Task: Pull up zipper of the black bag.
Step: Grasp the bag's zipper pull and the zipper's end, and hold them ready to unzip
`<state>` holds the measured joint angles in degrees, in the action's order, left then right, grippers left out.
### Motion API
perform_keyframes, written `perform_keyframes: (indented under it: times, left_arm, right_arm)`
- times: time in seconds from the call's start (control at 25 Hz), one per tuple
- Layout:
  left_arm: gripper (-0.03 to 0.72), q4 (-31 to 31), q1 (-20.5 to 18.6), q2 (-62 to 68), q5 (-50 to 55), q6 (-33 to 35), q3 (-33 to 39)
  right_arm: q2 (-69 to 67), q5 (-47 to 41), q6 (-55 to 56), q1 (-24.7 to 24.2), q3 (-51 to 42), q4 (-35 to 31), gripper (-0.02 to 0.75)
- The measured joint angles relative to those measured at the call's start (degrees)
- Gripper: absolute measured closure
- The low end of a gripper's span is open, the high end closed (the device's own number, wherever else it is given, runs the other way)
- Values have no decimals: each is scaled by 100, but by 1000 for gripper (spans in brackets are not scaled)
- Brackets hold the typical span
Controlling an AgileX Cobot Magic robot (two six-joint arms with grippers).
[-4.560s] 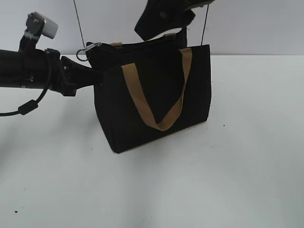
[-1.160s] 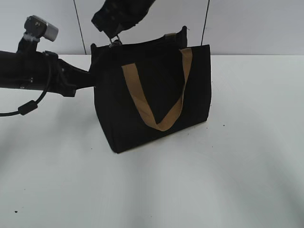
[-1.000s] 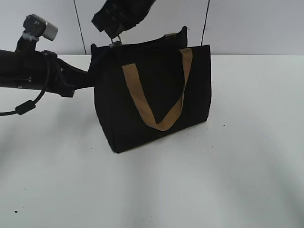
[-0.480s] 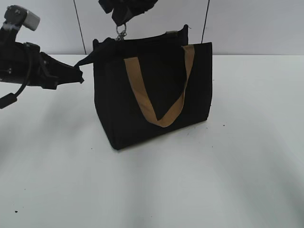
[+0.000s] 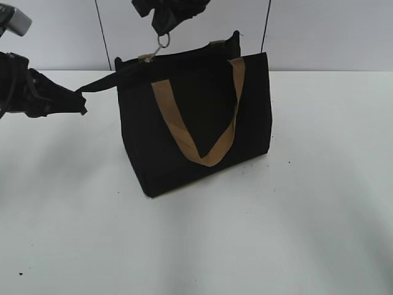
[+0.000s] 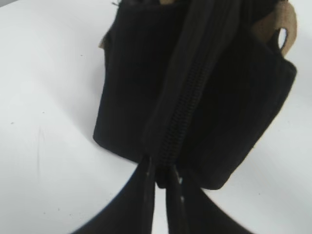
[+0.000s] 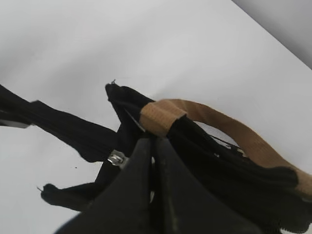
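The left gripper (image 5: 78, 101) reaches in level from the left, fingers clamped on the zipper (image 6: 187, 105) tail; the right gripper (image 5: 164, 27) hangs above, pinching the ring pull. Since earlier, the left arm has drawn back leftward, stretching the tail from the black bag (image 5: 196, 129) on the counter (image 5: 295, 233).

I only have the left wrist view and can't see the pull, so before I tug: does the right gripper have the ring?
Observer: Yes. In the exterior view the right gripper is shut on the silver ring pull, just above the left end of the black bag's top rim.
Operator: What exactly is my left gripper pinching?
Observer: The left gripper holds the zipper's black end strip, stretched taut out from the bag's top left corner.
Operator: Is the bag lifted?
Observer: No, its base looks to rest on the white table.
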<state>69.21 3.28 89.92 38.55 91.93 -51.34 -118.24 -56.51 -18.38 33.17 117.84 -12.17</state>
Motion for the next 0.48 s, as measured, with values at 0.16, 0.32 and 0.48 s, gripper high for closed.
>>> perform_keyframes:
  times: [0.16, 0.32, 0.48]
  left_arm:
    - [655, -128, -149, -61, 48, -121, -5]
    - [655, -288, -168, -61, 42, -228, -5]
    - [655, -323, -173, -61, 38, -284, -5]
  right_arm:
    - [0, -103, 63, -110, 0, 252, 751]
    - [0, -171, 91, -493, 0, 762, 751]
    - [10, -356, 110, -900, 0, 1217, 751]
